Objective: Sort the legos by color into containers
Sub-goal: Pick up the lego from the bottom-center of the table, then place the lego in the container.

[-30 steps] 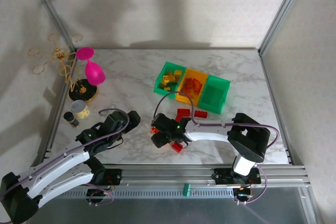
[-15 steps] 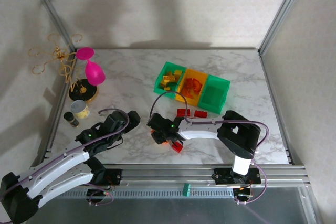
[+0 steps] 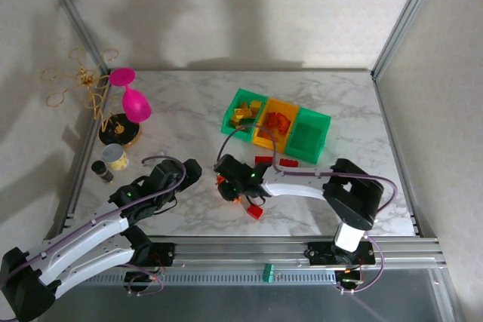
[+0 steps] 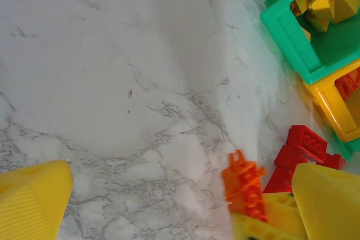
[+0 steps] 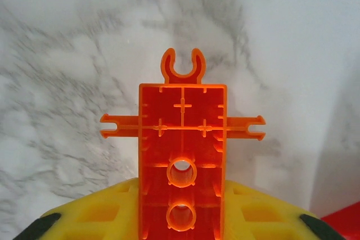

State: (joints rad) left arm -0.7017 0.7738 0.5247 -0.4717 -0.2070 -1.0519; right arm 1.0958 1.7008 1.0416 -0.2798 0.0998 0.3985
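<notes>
My right gripper (image 3: 226, 186) is shut on an orange lego (image 5: 182, 155), whose hollow underside faces the wrist camera between the yellow fingers (image 5: 90, 217). The left wrist view shows the same orange lego (image 4: 246, 186) beside red legos (image 4: 301, 150). Several red legos lie on the table: a few in front of the containers and one (image 3: 254, 211) near the front edge. The containers stand in a row: a green bin (image 3: 243, 115) with yellow legos, an orange bin (image 3: 273, 126) with orange ones, and a green bin (image 3: 311, 135). My left gripper (image 3: 189, 171) is open, left of the right gripper.
A pink goblet (image 3: 132, 99) on a gold stand, a cream cup (image 3: 115, 157) and a small dark cylinder (image 3: 102, 171) stand at the table's left edge. Bare marble (image 4: 140, 82) lies ahead of the left gripper.
My right gripper has closed on the orange lego and shifted slightly away from the front edge with it. The left arm has not moved.
</notes>
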